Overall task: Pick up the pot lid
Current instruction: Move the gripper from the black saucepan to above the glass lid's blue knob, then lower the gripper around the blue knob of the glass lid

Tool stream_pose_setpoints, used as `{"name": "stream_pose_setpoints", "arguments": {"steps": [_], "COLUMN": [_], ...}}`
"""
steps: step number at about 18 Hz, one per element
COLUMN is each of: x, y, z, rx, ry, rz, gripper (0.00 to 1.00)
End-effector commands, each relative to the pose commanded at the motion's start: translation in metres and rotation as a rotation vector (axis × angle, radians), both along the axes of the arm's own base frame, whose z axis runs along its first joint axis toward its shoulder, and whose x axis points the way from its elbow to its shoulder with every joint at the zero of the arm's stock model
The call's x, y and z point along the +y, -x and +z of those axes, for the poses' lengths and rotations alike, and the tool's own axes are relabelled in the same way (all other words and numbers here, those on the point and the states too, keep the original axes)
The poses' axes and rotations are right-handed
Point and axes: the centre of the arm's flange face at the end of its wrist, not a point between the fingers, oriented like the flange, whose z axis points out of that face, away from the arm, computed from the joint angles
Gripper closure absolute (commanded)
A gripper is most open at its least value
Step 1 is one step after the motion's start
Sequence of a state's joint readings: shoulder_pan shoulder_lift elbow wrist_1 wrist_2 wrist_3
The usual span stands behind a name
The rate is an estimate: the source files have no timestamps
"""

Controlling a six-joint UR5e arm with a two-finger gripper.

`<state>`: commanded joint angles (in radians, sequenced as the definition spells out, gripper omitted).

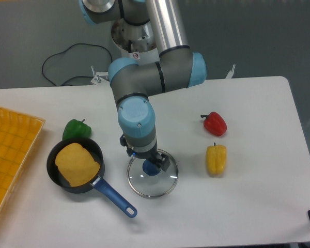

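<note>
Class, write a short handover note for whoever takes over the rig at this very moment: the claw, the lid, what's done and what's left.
Claw: open, nothing held, over the lid near its knob; exact height is hard to tell.
Glass lid: flat on the table, blue knob up, beside the black pan.
Done: claw is over the lid; no grip yet.
Left: probably center on the knob, lower if needed, close, then lift.

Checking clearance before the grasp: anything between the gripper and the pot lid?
Nothing visible. The open gripper is over the lid, fingers apart near its blue knob. Blue pan handle lies beside the lid, not between. The gripper hides the lid's far edge, and one view doesn't settle the height gap.
</note>
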<state>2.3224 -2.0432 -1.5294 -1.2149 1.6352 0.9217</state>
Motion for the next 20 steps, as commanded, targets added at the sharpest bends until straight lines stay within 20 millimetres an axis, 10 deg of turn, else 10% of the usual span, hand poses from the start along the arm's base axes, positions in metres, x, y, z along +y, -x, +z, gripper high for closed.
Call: {"name": "stream_pose_setpoints", "arguments": {"steps": [7,20], "x": [0.004,-0.009], "y": [0.026,0.015], "z": [-0.011,-0.041], "rx": [0.018,0.039], "ry": [-0.036,-0.058], "rz": [-0.087,-0.052], "gripper": [0.0,0.0]}}
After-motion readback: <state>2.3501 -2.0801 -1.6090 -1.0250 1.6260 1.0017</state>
